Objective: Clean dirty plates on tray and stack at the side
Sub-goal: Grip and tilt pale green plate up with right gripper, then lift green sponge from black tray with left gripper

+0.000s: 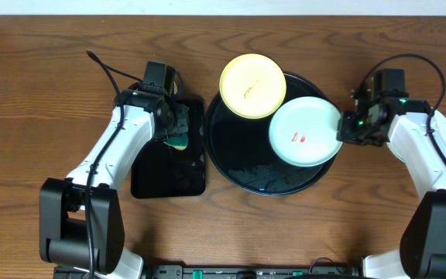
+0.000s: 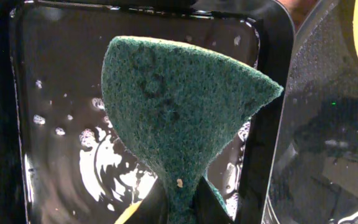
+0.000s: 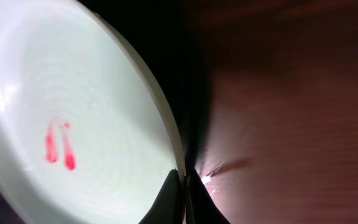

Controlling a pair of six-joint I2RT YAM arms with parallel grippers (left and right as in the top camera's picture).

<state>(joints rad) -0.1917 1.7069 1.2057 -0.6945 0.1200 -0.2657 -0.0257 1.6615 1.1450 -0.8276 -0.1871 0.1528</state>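
Observation:
The round black tray (image 1: 238,159) lies mid-table. A pale yellow plate (image 1: 252,85) with an orange smear rests on its far rim. A pale mint plate (image 1: 304,130) with red smears is held above the tray's right side. My right gripper (image 1: 344,129) is shut on this plate's right rim. The right wrist view shows the fingers (image 3: 184,190) pinching the rim and the red smears on the plate (image 3: 92,93). My left gripper (image 1: 178,132) is shut on a green scouring sponge (image 2: 179,112), held above the rectangular tray. A pale round edge (image 1: 442,132), possibly another plate, shows behind my right arm.
A smaller rectangular black tray (image 1: 169,174) lies left of the round tray and is wet with suds in the left wrist view (image 2: 61,124). The round tray's rim (image 2: 328,124) sits close to its right. Brown wooden table (image 1: 37,93) lies all around.

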